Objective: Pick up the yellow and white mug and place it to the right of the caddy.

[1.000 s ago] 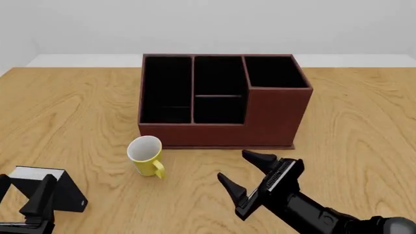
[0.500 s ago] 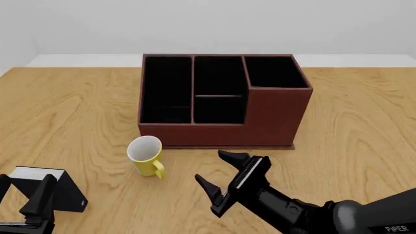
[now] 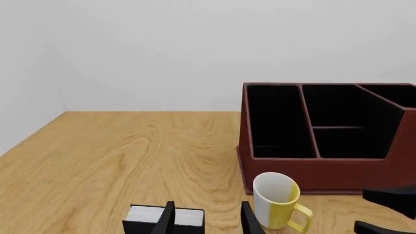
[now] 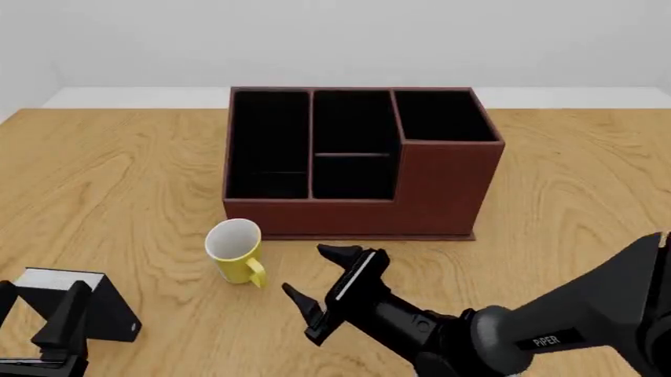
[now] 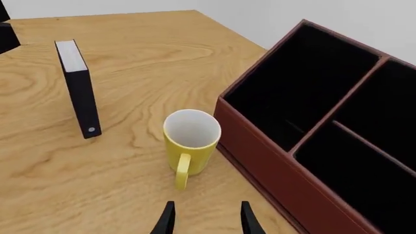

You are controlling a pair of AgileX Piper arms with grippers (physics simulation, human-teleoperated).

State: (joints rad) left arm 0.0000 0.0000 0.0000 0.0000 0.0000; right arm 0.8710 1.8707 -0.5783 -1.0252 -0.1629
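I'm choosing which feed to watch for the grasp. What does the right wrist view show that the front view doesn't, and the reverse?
Only the right wrist view: the mug's handle framed ahead, in line with the gap between the right end effector's fingertips. Only the front view: the caddy's tall right corner section, the table's right side, and the left end effector near the small black box. Both show mug, caddy, box and tabletop.

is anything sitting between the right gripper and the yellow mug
Nothing visible does. The right gripper is open with only bare table between it and the yellow and white mug, whose handle faces it. The caddy stands behind the mug, and the small black box lies off on the far side.
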